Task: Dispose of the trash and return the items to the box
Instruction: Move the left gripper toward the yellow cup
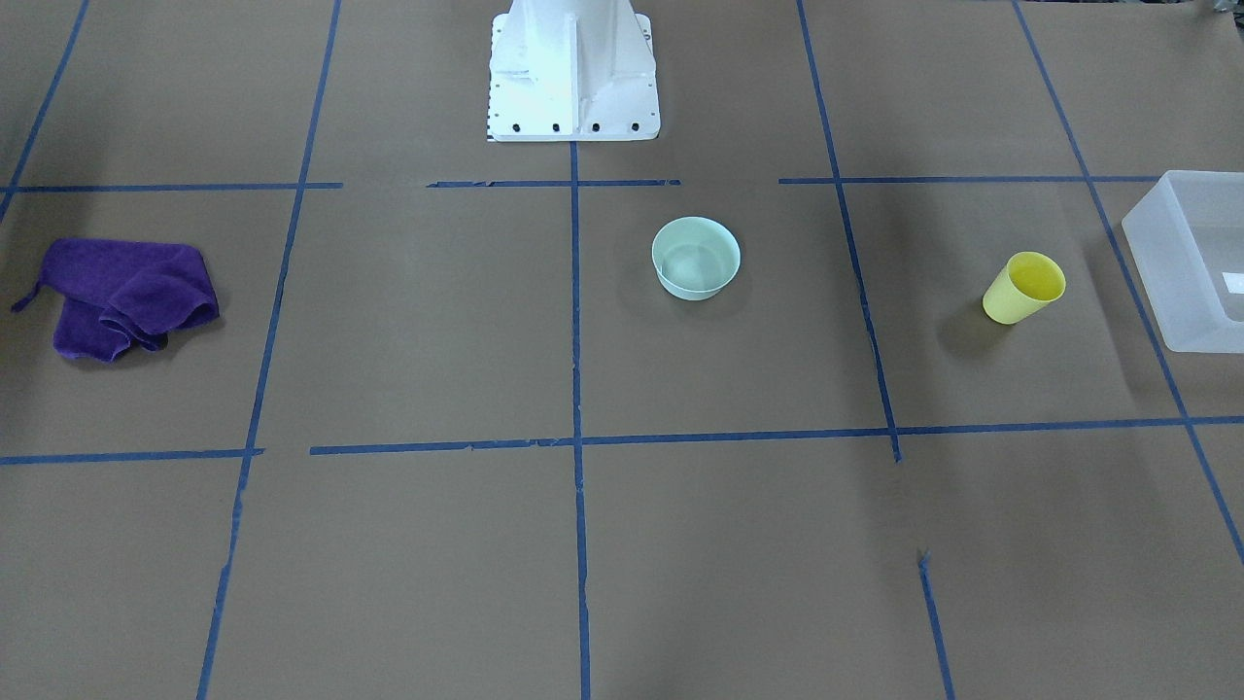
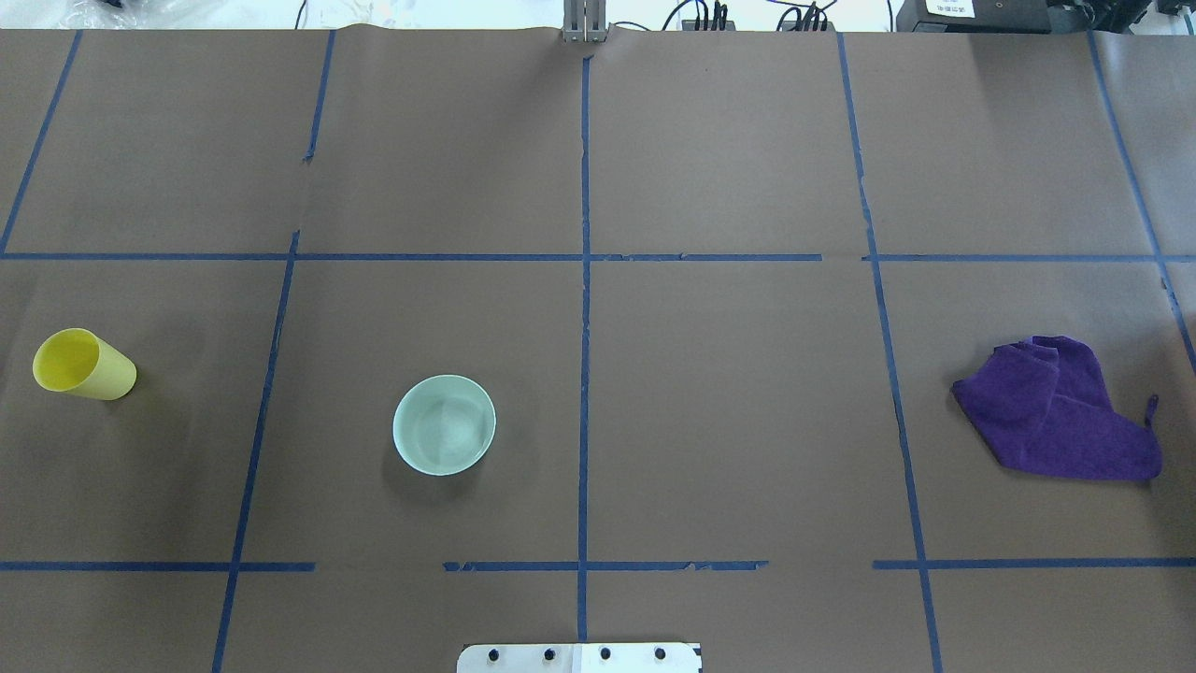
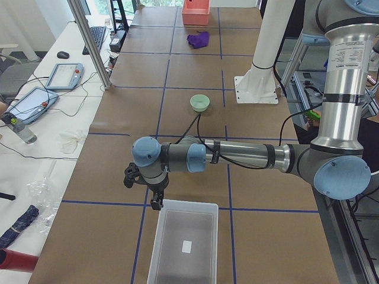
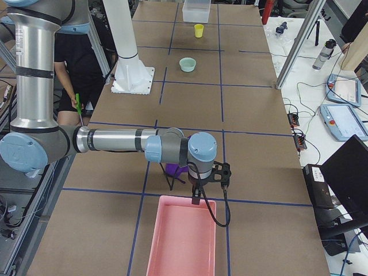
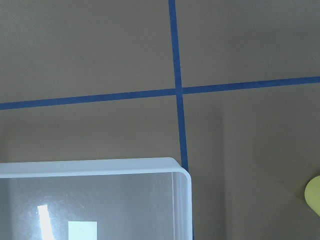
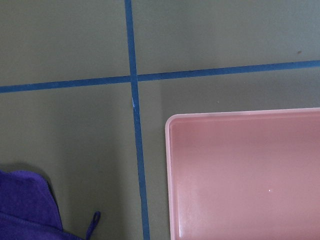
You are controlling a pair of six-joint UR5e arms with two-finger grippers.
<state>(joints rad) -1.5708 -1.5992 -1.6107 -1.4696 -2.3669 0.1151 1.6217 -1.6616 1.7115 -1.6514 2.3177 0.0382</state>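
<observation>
The yellow cup (image 1: 1023, 287) stands upright on the brown table, near the box (image 1: 1191, 258), a frosted-white bin at the table's end. The cup also shows in the overhead view (image 2: 84, 365), and its edge shows in the left wrist view (image 5: 314, 195). The mint-green bowl (image 1: 695, 257) sits upright near the middle (image 2: 444, 424). My left gripper (image 3: 144, 189) hovers just beyond the box's (image 3: 183, 242) near-corner rim (image 5: 100, 167); I cannot tell whether it is open or shut. My right gripper (image 4: 198, 192) hovers by the far end of a pink tray (image 4: 183, 241); its state is also unclear.
A crumpled purple cloth (image 1: 126, 297) lies on my right side (image 2: 1060, 411), next to the pink tray (image 6: 245, 170). The white robot base (image 1: 573, 78) stands at the table's near edge. Blue tape lines grid the table.
</observation>
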